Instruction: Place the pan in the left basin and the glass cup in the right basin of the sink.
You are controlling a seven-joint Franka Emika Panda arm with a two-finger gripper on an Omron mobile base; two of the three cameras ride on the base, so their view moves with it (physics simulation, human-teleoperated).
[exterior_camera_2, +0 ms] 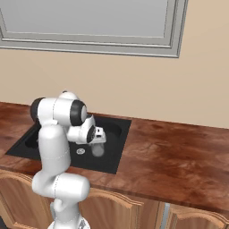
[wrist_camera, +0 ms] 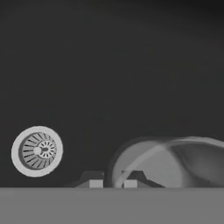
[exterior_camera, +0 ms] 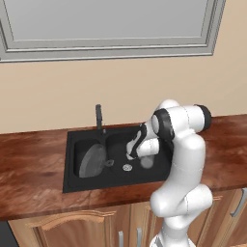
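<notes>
The black double-bowl sink (exterior_camera: 70, 166) is sitting recessed in a reddish-brown wooden counter (exterior_camera: 29, 173), with a slim dark faucet (exterior_camera: 99, 118) standing at its back edge. In the left base view, the pan (exterior_camera: 90, 160) is lying in the left basin (exterior_camera: 77, 147), the narrower bowl at the 9 o'clock side of the sink, tilted with its far rim leaning against the basin wall and its short handle (exterior_camera: 109, 163) pointing toward 3 o'clock.

The white arm (exterior_camera: 185, 159) is bending down over the right basin (exterior_camera: 118, 144). The gripper (exterior_camera: 131, 155) is hanging low inside this wider bowl, just above its floor. The round silver drain (exterior_camera: 127, 167) is lying at the 6 o'clock side of the gripper. The glass cup (exterior_camera: 146, 162) is standing on the basin floor at roughly 3 o'clock from the drain, just beside the gripper.

In the right base view, the glass cup (exterior_camera_2: 98, 150) is appearing upright directly below the gripper (exterior_camera_2: 99, 133), with the drain (exterior_camera_2: 81, 151) at its 9 o'clock.

In the hand view, the fingers (wrist_camera: 96, 179) are standing almost fully together, with only a narrow gap between the tips. The rim of the glass cup (wrist_camera: 175, 162) is curving up at the tips and toward 3 o'clock. Whether the fingers are pinching the cup wall cannot be told. The drain (wrist_camera: 37, 151) is lying at 9 o'clock on the dark basin floor (wrist_camera: 113, 65).
</notes>
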